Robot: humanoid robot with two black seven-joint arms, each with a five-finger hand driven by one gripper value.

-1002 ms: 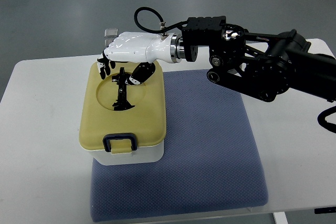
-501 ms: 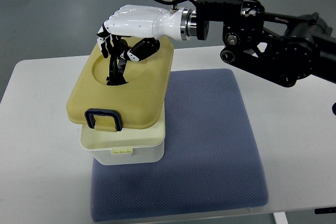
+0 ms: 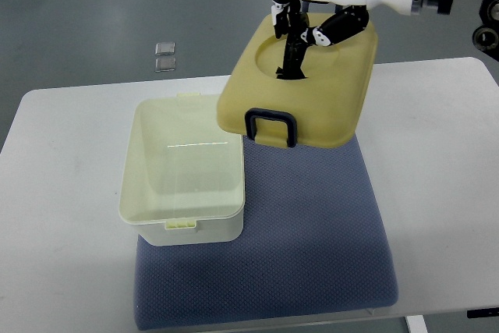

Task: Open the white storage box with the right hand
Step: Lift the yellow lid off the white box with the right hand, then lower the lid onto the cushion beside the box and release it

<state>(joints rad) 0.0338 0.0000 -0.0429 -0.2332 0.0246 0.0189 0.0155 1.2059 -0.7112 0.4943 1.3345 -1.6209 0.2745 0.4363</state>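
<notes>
The white storage box [image 3: 187, 224] stands open at the left end of the blue mat, its inside bare. Its yellow lid [image 3: 312, 107] hangs in the air up and to the right of the box, tilted, with the dark blue latch [image 3: 270, 126] at its lower edge. My right hand [image 3: 312, 25], white with black fingers, comes in from the top right and is shut on the black handle [image 3: 291, 58] in the lid's round recess. The left arm does not show.
The blue mat [image 3: 312, 232] covers the middle of the white table [image 3: 62, 216]. Two small clear squares [image 3: 164, 56] lie on the grey floor beyond the table's far edge.
My right hand has lifted the lid off the box and carried it up and to the right. The box stays where it was, now uncovered.
</notes>
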